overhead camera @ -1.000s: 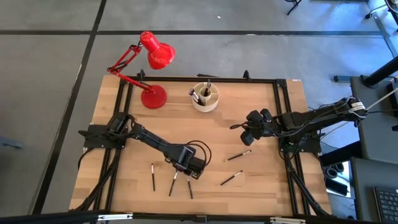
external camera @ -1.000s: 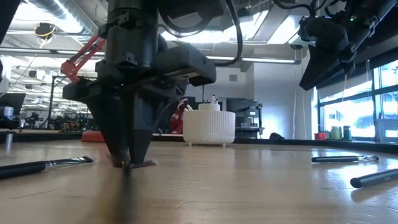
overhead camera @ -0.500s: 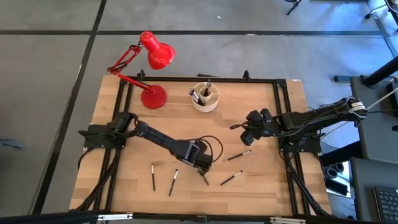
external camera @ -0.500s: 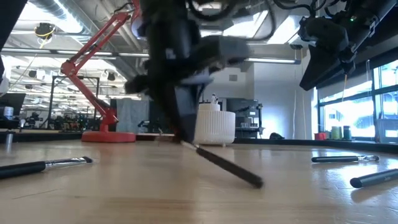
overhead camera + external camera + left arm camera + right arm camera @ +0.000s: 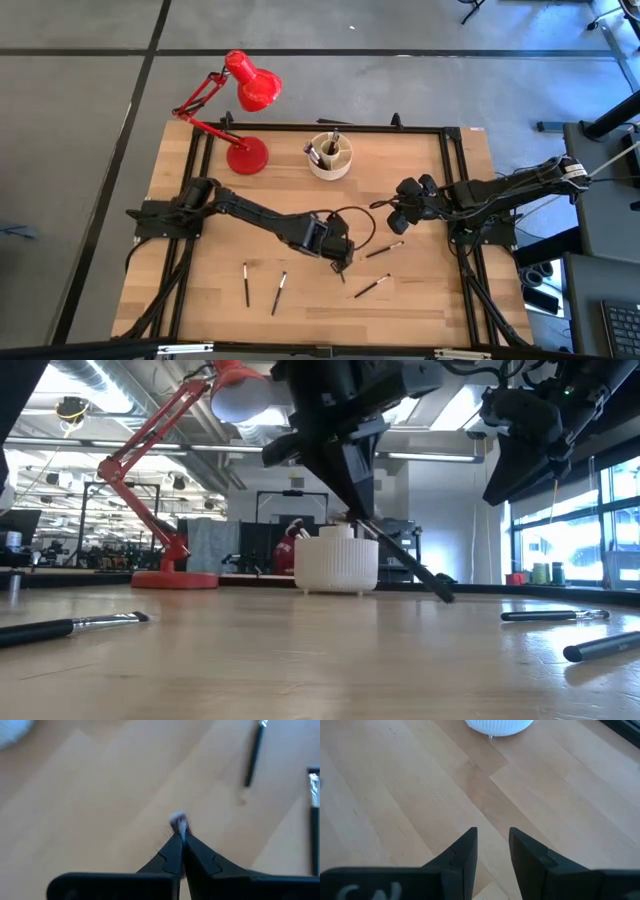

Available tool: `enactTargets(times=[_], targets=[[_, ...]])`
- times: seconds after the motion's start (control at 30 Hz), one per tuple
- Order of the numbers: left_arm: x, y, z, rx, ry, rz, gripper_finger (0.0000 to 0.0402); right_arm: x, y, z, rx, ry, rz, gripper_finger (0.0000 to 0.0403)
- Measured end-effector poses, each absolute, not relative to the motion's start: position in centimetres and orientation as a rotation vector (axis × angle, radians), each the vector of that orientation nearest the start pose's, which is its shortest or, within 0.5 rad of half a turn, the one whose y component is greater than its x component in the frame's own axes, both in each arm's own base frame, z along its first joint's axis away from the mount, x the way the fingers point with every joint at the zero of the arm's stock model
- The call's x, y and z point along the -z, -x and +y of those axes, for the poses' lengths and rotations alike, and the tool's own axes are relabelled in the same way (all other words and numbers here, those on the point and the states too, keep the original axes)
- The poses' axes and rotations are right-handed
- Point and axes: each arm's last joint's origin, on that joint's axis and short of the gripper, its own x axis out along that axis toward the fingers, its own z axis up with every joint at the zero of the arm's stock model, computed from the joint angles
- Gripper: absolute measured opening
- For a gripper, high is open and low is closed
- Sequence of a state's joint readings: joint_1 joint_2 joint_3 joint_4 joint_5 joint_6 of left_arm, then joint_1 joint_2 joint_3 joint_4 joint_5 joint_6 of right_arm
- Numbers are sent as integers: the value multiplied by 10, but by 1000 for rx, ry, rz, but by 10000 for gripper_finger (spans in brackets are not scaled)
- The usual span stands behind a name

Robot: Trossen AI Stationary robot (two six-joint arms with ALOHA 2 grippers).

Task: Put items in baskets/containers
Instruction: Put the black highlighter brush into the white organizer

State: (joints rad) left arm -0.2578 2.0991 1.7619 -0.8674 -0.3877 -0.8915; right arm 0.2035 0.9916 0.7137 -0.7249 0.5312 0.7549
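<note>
Only a blurred tuft shows where left gripper (image 5: 181, 840) fingers pinch a brush (image 5: 405, 560) (raised).

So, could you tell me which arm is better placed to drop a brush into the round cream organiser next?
Left. The left gripper is already shut on a thin dark makeup brush, lifted off the wooden table. The right gripper hovers open and empty, though no farther from the round cream organiser.
</note>
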Motion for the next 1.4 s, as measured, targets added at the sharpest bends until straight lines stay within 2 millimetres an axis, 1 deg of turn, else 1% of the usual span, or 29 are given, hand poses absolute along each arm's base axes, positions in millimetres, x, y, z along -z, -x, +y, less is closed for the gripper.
enactTargets(times=[0.23,0.37,0.43,0.57,0.73,0.8,0.9,1.03,1.17,1.3,1.4], targets=[[-231,-427,-83,-662,331,987,10,-237,-177,21,626,-331,765,112],[-239,-426,-81,-692,301,986,10,-236,-176,24,623,-344,762,112],[-243,-424,-82,-697,289,994,10,-236,-176,25,616,-343,762,112],[-254,-419,-92,-710,246,1002,10,-237,-176,26,627,-347,751,112],[-269,-415,-103,-725,196,965,10,-237,-176,26,634,-359,746,112],[-275,-415,-104,-732,193,939,10,-237,-176,26,638,-368,744,112],[-278,-416,-101,-750,185,916,10,-237,-176,26,644,-366,739,112],[-278,-417,-95,-792,164,886,10,-237,-176,26,642,-361,740,112],[-279,-420,-83,-846,138,855,10,-237,-176,26,640,-355,743,112],[-280,-423,-65,-902,137,827,10,-236,-174,26,646,-340,763,112],[-281,-428,-48,-925,140,810,10,-234,-172,25,656,-330,785,112]])
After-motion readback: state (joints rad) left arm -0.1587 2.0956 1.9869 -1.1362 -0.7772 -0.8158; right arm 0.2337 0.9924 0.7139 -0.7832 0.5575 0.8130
